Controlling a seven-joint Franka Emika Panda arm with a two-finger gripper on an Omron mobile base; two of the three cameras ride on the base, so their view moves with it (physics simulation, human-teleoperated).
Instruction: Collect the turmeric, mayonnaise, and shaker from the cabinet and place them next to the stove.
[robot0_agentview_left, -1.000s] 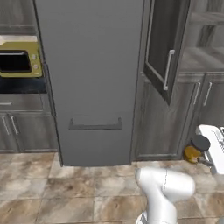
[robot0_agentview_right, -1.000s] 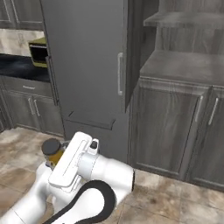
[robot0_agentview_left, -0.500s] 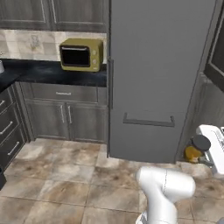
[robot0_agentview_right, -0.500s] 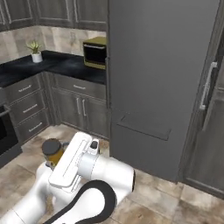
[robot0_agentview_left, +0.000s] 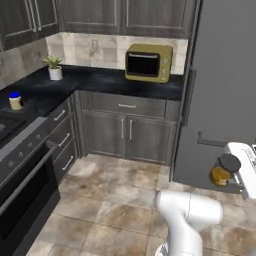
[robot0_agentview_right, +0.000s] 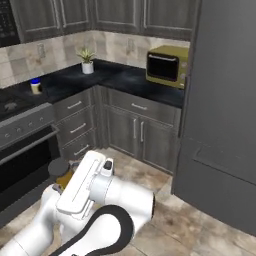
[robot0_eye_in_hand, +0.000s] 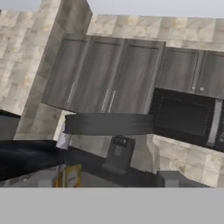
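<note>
Whole view swung leftward onto the stove corner, fingers clamped around the turmeric.

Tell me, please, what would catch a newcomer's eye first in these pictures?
Probably the white robot arm low in the foreground, carrying the turmeric, a small jar of yellow-orange powder with a dark lid, between its jaws above the tiled floor. Next comes the yellow-green microwave on the black countertop beside the tall grey fridge. The blue-lidded mayonnaise stands on the counter at far left.

Even, flat rendered light; soft, low-resolution blur.
</note>
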